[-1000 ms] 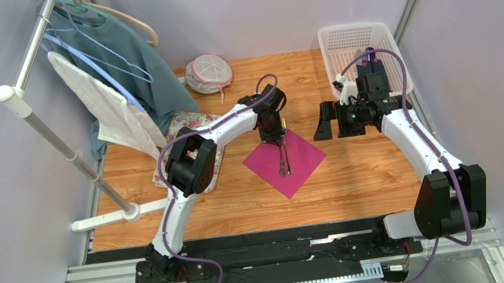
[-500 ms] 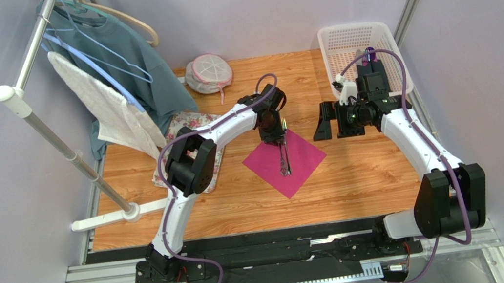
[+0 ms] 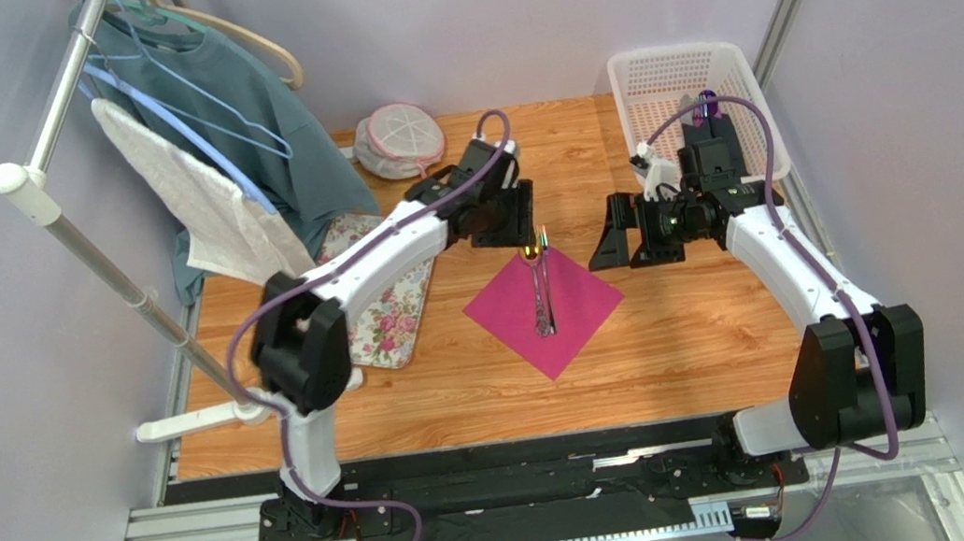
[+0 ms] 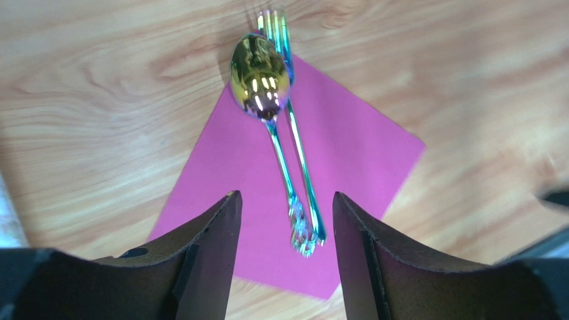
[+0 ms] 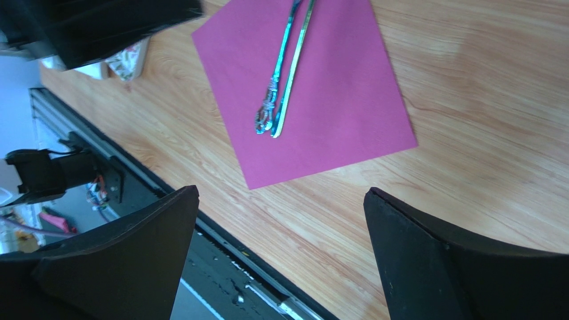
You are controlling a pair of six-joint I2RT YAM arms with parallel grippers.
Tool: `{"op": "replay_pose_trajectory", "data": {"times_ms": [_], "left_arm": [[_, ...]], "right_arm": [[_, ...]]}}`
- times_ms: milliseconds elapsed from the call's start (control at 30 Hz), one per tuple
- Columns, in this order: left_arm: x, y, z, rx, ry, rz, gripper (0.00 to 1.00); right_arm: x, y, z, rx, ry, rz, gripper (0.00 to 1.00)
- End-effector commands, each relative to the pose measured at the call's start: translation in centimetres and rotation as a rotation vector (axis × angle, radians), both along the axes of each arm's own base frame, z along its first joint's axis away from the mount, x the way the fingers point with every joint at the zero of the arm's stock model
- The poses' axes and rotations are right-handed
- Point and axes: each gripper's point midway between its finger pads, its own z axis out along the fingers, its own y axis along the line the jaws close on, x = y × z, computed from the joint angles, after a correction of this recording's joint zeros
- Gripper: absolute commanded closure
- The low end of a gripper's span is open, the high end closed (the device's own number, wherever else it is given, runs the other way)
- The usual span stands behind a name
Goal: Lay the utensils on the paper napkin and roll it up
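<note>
The magenta paper napkin (image 3: 580,302) lies like a diamond on the wooden table. The gold fork and spoon (image 3: 541,294) rest side by side along its middle. Their heads reach past its far corner: the spoon bowl (image 4: 260,77) sits at the paper's edge and the fork tines (image 4: 274,23) are over the wood. My left gripper (image 3: 508,222) hangs open above and just beyond that far corner, holding nothing; in the left wrist view the left gripper (image 4: 285,197) frames the handles. My right gripper (image 3: 624,232) is wide open and empty, to the right of the napkin (image 5: 334,100).
A floral cloth (image 3: 381,316) lies left of the napkin. A clothes rack (image 3: 89,255) with a teal shirt and a white towel fills the left side. A round mesh pouch (image 3: 398,138) sits at the back, and a white basket (image 3: 681,80) at the back right.
My left gripper was shut low over the utensil heads; it has opened, let go and drawn back up toward the far left. The right gripper has barely shifted.
</note>
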Motion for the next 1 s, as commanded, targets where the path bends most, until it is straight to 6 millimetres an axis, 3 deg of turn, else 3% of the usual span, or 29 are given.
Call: {"op": "replay_pose_trajectory", "data": {"times_ms": [0, 33, 67, 233, 267, 300, 333, 367, 433, 467, 500, 633, 800, 967], "left_arm": [[-0.7, 1.8, 9.1, -0.069, -0.388, -0.235, 0.37], [-2.2, 2.4, 7.4, -0.066, -0.373, -0.291, 0.37], [-2.9, 2.9, 9.3, -0.069, -0.459, -0.366, 0.36], [-9.7, 3.4, 8.0, -0.129, -0.468, -0.734, 0.34], [-11.2, 3.3, 6.9, -0.111, -0.477, -0.812, 0.24], [-12.2, 2.9, 6.4, -0.102, -0.491, -0.863, 0.24], [-13.0, 3.1, 4.4, -0.043, -0.515, -0.931, 0.24], [-14.7, 1.1, 4.3, -0.053, -0.582, -1.012, 0.25], [-16.4, 0.1, 2.3, 0.012, -0.663, -1.142, 0.25], [-18.6, -1.2, 1.3, 0.015, -0.672, -1.235, 0.26], [-19.6, -1.6, 0.8, 0.022, -0.679, -1.291, 0.27], [-21.7, -3.0, -1.7, 0.042, -0.675, -1.427, 0.34], [-21.6, -3.5, -3.5, 0.056, -0.672, -1.465, 0.4], [-22.0, -3.4, -5.2, 0.063, -0.666, -1.537, 0.56]], "right_arm": [[0.6, 1.8, 1.0, 0.134, 0.009, 0.031, 0.0], [0.5, 2.2, 0.8, 0.16, 0.027, 0.042, 0.0], [0.4, 2.4, 0.7, 0.176, 0.045, 0.034, 0.0], [0.3, 3.0, 0.0, 0.226, 0.085, 0.019, 0.0], [0.4, 3.0, -0.2, 0.227, 0.091, 0.013, 0.0], [0.6, 2.9, -0.3, 0.229, 0.091, 0.004, 0.0], [0.5, 2.9, -0.6, 0.224, 0.102, -0.005, 0.0], [0.5, 2.9, -0.8, 0.225, 0.104, -0.002, 0.0], [0.5, 3.0, -1.3, 0.232, 0.136, -0.003, 0.0], [0.6, 3.0, -1.5, 0.232, 0.146, -0.006, 0.0], [0.5, 3.0, -1.9, 0.229, 0.168, -0.006, 0.0], [0.5, 3.2, -2.2, 0.235, 0.185, 0.018, 0.0], [0.3, 3.3, -2.4, 0.244, 0.19, 0.035, 0.0], [0.2, 3.5, -2.4, 0.25, 0.202, 0.065, 0.0]]}}
